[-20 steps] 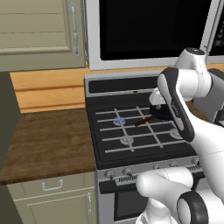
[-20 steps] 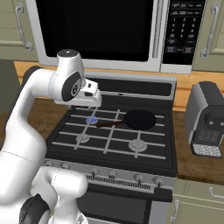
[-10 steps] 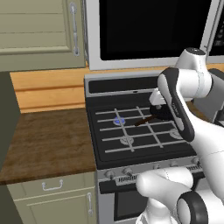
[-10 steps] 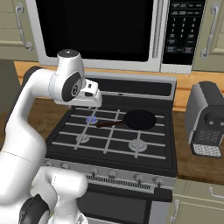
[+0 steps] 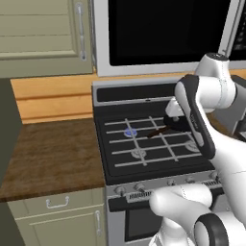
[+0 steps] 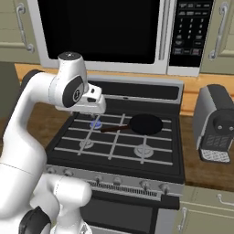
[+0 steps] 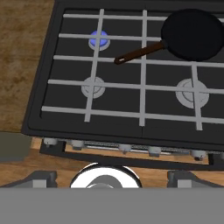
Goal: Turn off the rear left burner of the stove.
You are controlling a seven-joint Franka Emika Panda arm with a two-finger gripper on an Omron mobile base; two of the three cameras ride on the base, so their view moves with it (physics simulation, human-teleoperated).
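Blue-glowing rear left burner (image 7: 99, 40) lit, upper left; its small rigid knob in the front row (image 7: 124, 148) wants a firm pinch-and-twist; jaws' opening unclear, nothing visibly held.

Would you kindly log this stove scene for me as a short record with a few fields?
lit burner: small round rear left burner glowing blue
unlit burners: plain silver-grey front left burner and front right burner
cookware: black round frying pan on the rear right grate, brown handle pointing toward the lit burner
knobs: row of small round knobs along the stove's front edge
hand: high above the cooktop, touching nothing
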